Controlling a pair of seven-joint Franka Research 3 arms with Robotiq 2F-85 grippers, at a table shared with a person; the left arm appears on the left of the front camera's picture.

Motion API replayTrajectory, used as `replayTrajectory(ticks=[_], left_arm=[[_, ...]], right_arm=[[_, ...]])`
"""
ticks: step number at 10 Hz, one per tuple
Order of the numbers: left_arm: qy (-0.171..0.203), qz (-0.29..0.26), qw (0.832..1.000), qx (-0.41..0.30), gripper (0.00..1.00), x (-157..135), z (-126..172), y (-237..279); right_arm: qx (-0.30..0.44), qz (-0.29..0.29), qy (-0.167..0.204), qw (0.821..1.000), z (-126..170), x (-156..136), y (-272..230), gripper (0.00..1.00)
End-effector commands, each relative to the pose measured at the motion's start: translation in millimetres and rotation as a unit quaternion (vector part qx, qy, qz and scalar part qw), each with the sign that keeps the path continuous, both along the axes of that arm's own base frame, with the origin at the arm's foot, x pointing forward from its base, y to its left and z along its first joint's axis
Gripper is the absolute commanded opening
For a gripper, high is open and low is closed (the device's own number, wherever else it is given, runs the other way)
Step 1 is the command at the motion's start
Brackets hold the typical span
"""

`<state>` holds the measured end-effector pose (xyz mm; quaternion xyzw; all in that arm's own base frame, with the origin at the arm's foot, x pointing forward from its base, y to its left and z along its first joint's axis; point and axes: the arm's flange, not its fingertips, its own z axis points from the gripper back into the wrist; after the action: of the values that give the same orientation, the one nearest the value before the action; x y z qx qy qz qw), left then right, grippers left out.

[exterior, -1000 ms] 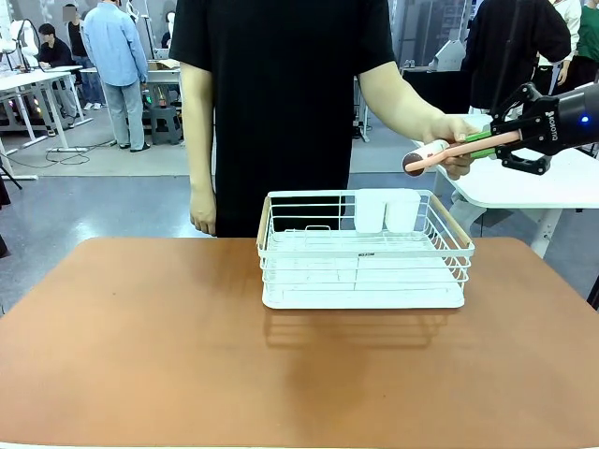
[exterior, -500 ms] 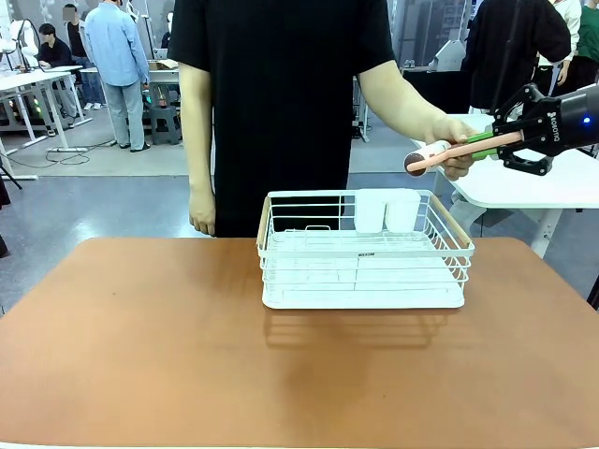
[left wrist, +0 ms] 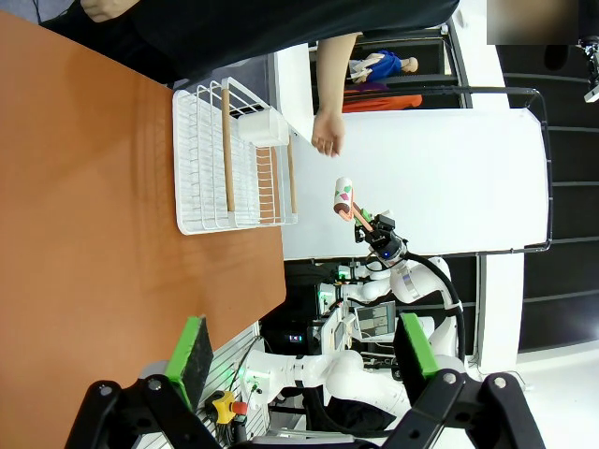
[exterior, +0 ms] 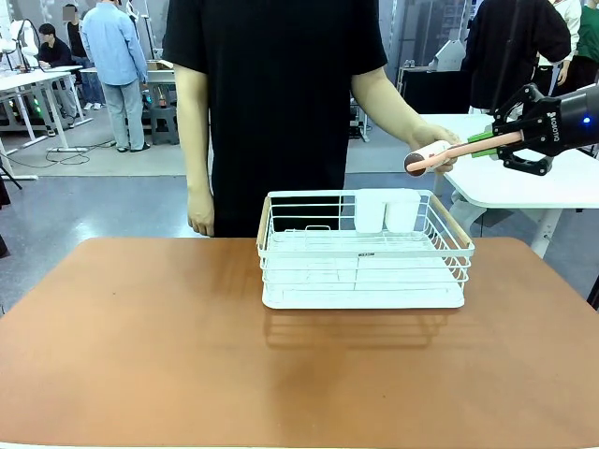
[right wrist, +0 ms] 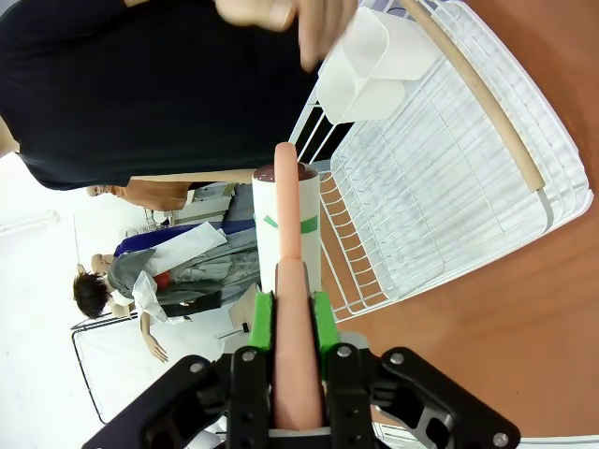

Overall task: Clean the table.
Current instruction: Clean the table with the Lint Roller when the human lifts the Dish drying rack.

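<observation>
Terracotta and bare across most of its top, the table (exterior: 140, 355) lies below the right gripper (exterior: 487, 142) and off toward the robot's left. Its one load is a white wire rack (exterior: 365, 281) with a white cup holder (exterior: 387, 210) at the far rail. The right gripper hangs high beyond the table's far right corner, clenched on the pink handle of a lint roller (exterior: 426, 157). The roller head points out ahead of its fingers toward the person's hand (right wrist: 314, 23). That hand is open just past the head and apart from it, so the hold looks to be the robot's alone. Gripping the handle end leaves the sticky roll free to run over the tabletop. The left gripper (left wrist: 305, 360) sits high over the table's near edge, jaws spread and empty, out of the way.
</observation>
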<state>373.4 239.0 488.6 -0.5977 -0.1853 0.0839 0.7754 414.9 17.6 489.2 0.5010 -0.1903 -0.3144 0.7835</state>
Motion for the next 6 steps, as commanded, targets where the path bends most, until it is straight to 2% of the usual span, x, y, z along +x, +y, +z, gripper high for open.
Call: replayTrajectory(ticks=[1,6], left_arm=[[-0.006,-0.002,1.0,-0.006,1.0,-2.5,0.5,1.6],[-0.006,-0.002,1.0,-0.006,1.0,-2.5,0.5,1.6]], right_arm=[[-0.002,0.002,-0.002,1.0,1.4,-0.2,2.1,0.0],[-0.002,0.002,-0.002,1.0,1.4,-0.2,2.1,0.0]])
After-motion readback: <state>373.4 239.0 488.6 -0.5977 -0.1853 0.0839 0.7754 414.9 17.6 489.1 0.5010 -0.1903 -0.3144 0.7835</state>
